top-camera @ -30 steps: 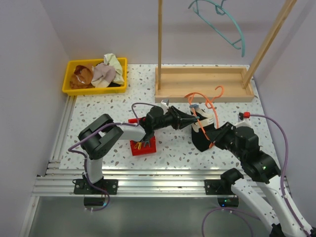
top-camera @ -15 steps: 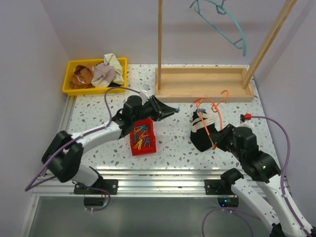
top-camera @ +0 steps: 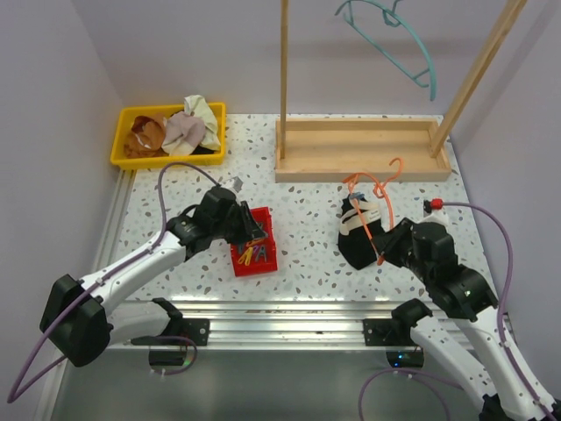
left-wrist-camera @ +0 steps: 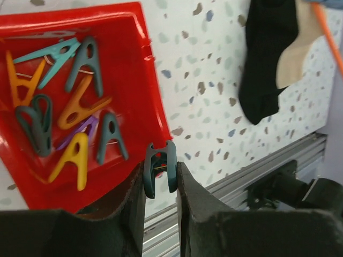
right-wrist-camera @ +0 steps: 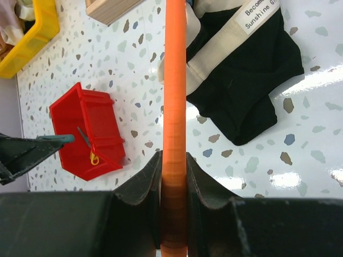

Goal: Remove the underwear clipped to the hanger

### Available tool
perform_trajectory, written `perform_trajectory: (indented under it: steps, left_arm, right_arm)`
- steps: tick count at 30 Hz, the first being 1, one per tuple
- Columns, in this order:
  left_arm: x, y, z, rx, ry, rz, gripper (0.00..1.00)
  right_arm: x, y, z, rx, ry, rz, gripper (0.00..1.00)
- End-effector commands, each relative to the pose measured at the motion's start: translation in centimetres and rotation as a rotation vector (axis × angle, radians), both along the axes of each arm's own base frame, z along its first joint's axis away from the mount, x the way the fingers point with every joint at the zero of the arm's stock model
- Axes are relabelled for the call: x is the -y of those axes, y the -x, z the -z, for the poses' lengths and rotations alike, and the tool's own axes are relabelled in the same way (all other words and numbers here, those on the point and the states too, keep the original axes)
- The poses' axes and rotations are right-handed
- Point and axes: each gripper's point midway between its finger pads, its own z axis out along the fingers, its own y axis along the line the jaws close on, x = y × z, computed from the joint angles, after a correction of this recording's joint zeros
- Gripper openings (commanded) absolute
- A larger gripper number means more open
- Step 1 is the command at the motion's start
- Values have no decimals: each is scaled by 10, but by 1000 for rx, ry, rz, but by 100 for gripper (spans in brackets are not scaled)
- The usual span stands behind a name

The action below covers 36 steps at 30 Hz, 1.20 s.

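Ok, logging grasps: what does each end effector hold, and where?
Left end effector: teal clothespin, by one end; right end effector: orange hanger, by its straight bar.

Black underwear w/ cream band, crumpled against orange hanger, rt side; rust-brown pair in yellow bin.

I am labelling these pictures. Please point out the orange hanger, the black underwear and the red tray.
orange hanger [right-wrist-camera: 175, 80]: right wrist view, straight bar.
black underwear [right-wrist-camera: 241, 96]: right wrist view, black fabric.
red tray [left-wrist-camera: 154, 99]: left wrist view, right wall.

black underwear, orange hanger, teal clip, red tray
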Motion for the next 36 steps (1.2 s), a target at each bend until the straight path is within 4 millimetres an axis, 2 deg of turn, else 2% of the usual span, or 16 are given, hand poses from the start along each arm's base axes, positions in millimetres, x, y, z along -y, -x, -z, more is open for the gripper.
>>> perform_trajectory:
  steps: [1, 5, 6, 8, 9, 12, 14, 19, 24, 28, 29, 30, 33, 34, 35, 36]
  left_arm:
    - [-21, 5, 18, -4, -133, 14, 0]
    - [-24, 1, 26, -21, -175, 4, 0]
    - [-25, -1, 26, -20, -187, -1, 5]
    - [-26, -3, 27, -28, -200, -8, 25]
    - [-24, -5, 24, -18, -188, -10, 46]
    - [-18, -11, 6, 24, -153, -11, 86]
    - [-15, -16, -8, 54, -124, -21, 100]
    - [2, -30, -59, 124, -23, -30, 100]
    - [37, -41, -96, 159, 132, 35, 100]
    - [68, -51, -105, 160, 253, 90, 100]
    - [76, -56, -96, 144, 252, 95, 100]
    - [88, -60, -106, 170, 273, 112, 100]
    - [120, -73, -106, 187, 254, 144, 100]
    - [132, -77, -90, 163, 225, 156, 100]
    - [146, -81, -102, 197, 219, 160, 100]
    - [156, -83, -101, 209, 201, 169, 100]
  right_arm:
    - [-4, -11, -35, 101, -9, -25, 0]
    - [-7, -13, -43, 119, -4, -48, 0]
    - [-9, -13, -44, 123, -1, -59, 0]
    - [-10, -14, -48, 130, 0, -69, 0]
    - [-10, -13, -49, 135, 7, -80, 0]
    - [-11, -13, -54, 150, 22, -102, 0]
    - [-12, -13, -57, 154, 32, -118, 0]
    - [-10, -12, -60, 147, 162, -208, 0]
    - [-1, -10, -49, 57, 352, -317, 0]
    - [-7, -10, -50, 32, 385, -399, 0]
    - [-8, -9, -50, 30, 385, -407, 0]
    - [-11, -8, -50, 30, 379, -423, 0]
    - [-13, -6, -47, 12, 362, -428, 0]
    - [-14, -5, -45, 9, 359, -431, 0]
    - [-15, -5, -46, 13, 346, -427, 0]
    - [-16, -4, -46, 12, 339, -426, 0]
